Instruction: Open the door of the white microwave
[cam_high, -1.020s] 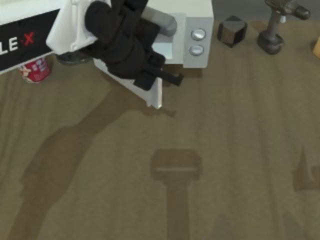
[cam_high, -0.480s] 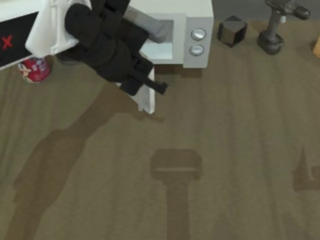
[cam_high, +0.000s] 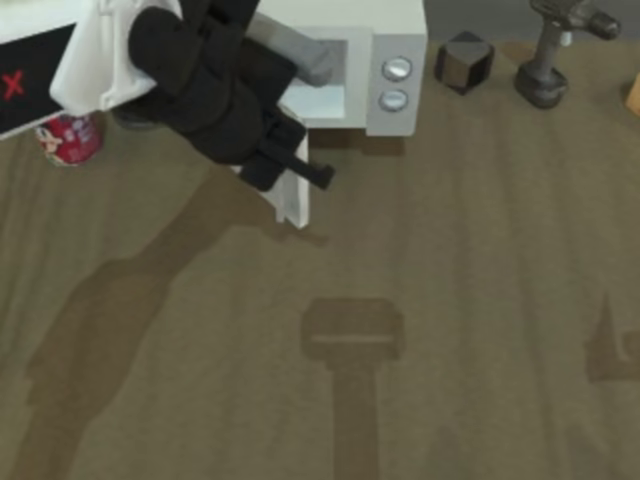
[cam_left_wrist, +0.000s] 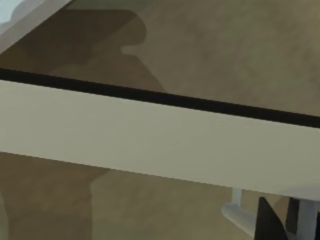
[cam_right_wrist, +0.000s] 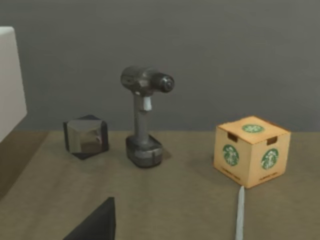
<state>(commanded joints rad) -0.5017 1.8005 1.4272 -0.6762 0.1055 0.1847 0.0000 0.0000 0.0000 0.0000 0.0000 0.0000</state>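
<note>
The white microwave (cam_high: 395, 25) stands at the table's back, its two silver knobs (cam_high: 397, 68) facing forward. Its door (cam_high: 297, 200) is swung wide out toward the front and left, baring the pale interior (cam_high: 325, 100). My left gripper (cam_high: 305, 170) sits at the door's free edge, the arm hiding most of the panel. In the left wrist view the door (cam_left_wrist: 150, 135) fills the middle, and the gripper (cam_left_wrist: 280, 225) is shut on its pale handle (cam_left_wrist: 237, 215). My right gripper (cam_right_wrist: 170, 225) shows only in its wrist view, open and holding nothing.
A red can (cam_high: 70, 137) stands left of the microwave. To its right are a dark cube (cam_high: 463, 62), a power drill (cam_high: 550, 50) and an orange printed box (cam_right_wrist: 252, 150). The arms' shadows lie on the brown tabletop (cam_high: 450, 300).
Over the last second my left gripper swung the door farther open, toward the left. In the last half second nothing moved.
</note>
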